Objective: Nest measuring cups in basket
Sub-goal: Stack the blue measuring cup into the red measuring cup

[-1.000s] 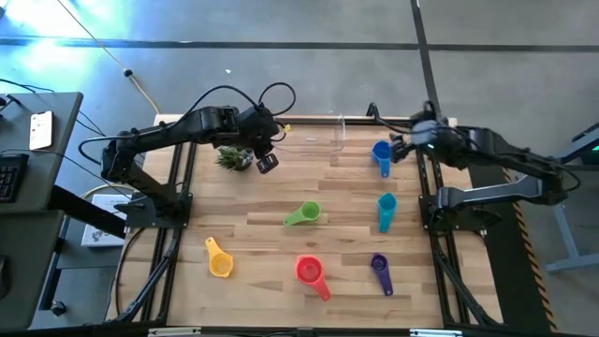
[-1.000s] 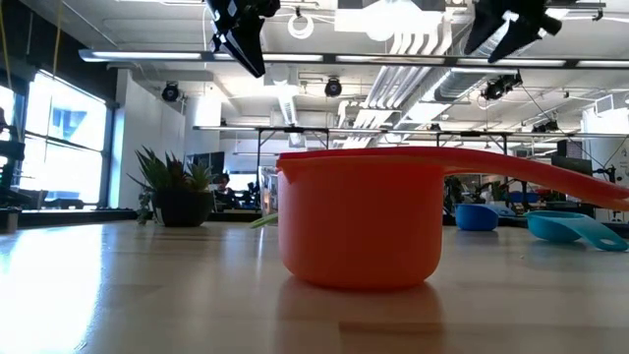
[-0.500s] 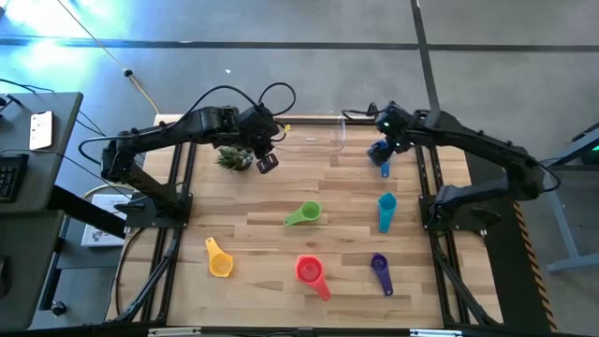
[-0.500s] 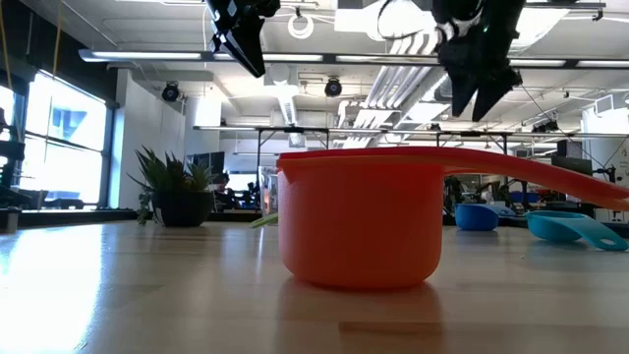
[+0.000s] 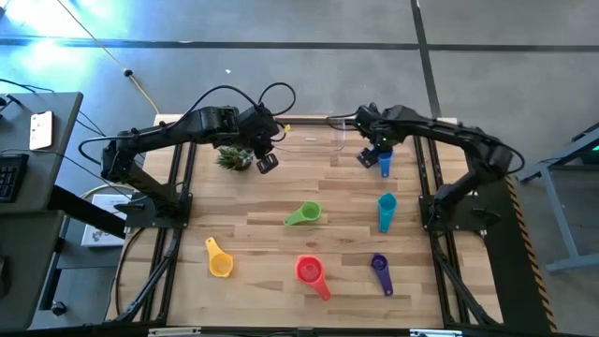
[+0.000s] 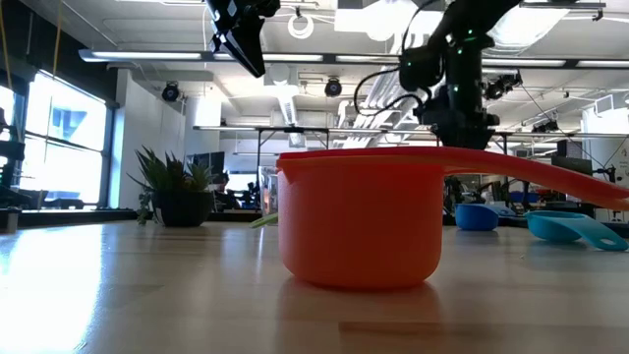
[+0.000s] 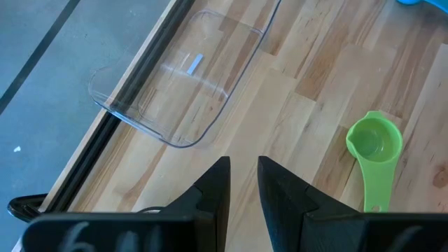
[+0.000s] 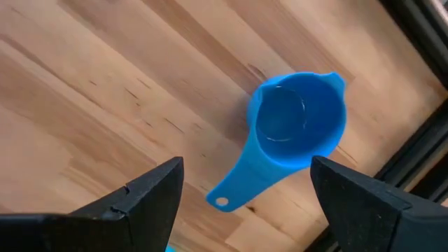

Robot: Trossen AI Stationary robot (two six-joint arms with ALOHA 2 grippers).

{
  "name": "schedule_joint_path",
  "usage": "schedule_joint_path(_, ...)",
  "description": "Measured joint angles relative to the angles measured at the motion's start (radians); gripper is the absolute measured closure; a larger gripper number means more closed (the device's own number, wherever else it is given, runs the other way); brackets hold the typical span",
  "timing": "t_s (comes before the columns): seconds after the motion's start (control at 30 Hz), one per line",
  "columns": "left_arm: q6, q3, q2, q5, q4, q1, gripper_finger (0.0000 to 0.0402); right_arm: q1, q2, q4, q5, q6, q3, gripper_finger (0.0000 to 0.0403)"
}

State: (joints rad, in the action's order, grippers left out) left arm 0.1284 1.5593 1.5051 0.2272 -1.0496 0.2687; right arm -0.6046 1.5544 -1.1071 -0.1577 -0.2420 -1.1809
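Observation:
Cups lie scattered on the wooden table: blue, teal, green, yellow, red and purple; I see no seventh. The clear basket stands on its bottom at the far edge, with no cup in it. My right gripper hangs wide open above the blue cup, which stands upright on the table with its handle between the spread fingers' lines, untouched. My left gripper waits in the air beside the plant, with a narrow gap between its fingers.
A small spiky potted plant stands near the far left, just beside my left gripper. The red cup fills the low view's middle. Bare wood lies between the basket and the green cup. A black frame rail runs along the far edge.
My right arm has swung from the table's right side toward the left and come down, its gripper now over the blue cup near the basket's right end. Its fingers stay spread. No cup has moved.

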Motion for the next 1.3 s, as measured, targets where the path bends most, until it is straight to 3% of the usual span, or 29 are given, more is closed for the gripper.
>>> schedule_joint_path(0.6,0.002,0.000,0.000,0.000,0.000,-0.001,0.0339,-0.051,0.171,0.035,-0.018,-0.011,0.000,0.0100)
schedule_joint_path(0.97,0.002,0.000,0.000,0.000,0.000,-0.001,0.0339,-0.053,0.214,0.056,-0.029,-0.003,0.000,0.0207)
schedule_joint_path(1.3,0.003,0.000,0.000,0.000,0.000,-0.001,0.0339,-0.053,0.215,0.076,-0.030,-0.003,0.000,0.0256)
